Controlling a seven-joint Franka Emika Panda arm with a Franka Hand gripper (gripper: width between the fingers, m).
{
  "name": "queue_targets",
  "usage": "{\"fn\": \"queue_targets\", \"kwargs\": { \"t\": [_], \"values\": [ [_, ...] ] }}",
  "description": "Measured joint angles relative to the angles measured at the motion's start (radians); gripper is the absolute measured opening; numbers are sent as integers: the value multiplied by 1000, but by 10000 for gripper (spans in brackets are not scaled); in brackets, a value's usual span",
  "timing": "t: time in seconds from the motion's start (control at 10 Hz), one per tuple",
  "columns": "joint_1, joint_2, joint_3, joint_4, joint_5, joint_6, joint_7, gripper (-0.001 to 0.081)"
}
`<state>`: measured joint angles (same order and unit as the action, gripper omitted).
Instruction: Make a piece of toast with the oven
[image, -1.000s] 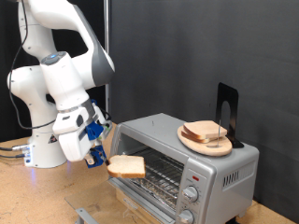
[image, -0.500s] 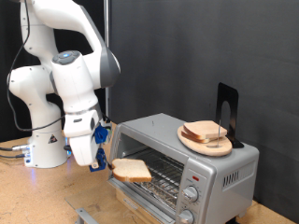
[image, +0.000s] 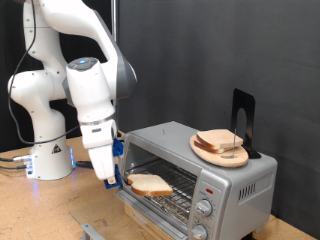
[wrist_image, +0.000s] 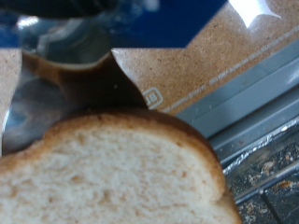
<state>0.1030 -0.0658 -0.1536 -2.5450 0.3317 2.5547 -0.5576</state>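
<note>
The piece of toast, a pale slice with a brown crust, is held flat at the open front of the silver oven, just above its lowered door and partly over the wire rack. My gripper is shut on a metal tool at the slice's edge on the exterior view's left side, with the arm coming down from above. In the wrist view the toast fills the lower half, and the oven's door and tray show beside it. The fingers are blurred and mostly hidden there.
A round wooden plate with stacked bread slices sits on the oven's top, with a black stand behind it. The oven's knobs run down its front panel. The robot base stands at the exterior view's left on the wooden table.
The gripper has moved towards the exterior view's right and turned more upright, carrying the toast from in front of the oven door to the oven opening.
</note>
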Motion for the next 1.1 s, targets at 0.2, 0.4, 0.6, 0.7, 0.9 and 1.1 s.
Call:
{"fn": "queue_targets", "kwargs": {
  "t": [0.2, 0.4, 0.6, 0.7, 0.9, 1.1],
  "values": [
    [3, 9, 29, -4, -56, 22, 80, 472],
    [6, 10, 62, -12, -116, 41, 154, 472],
    [12, 8, 90, -29, -135, 85, 159, 472],
    [17, 1, 102, -35, -135, 91, 150, 472],
    [18, -26, 111, -43, -167, 74, 129, 472],
    [17, -53, 123, -56, -291, 65, 158, 472]
  ]
}}
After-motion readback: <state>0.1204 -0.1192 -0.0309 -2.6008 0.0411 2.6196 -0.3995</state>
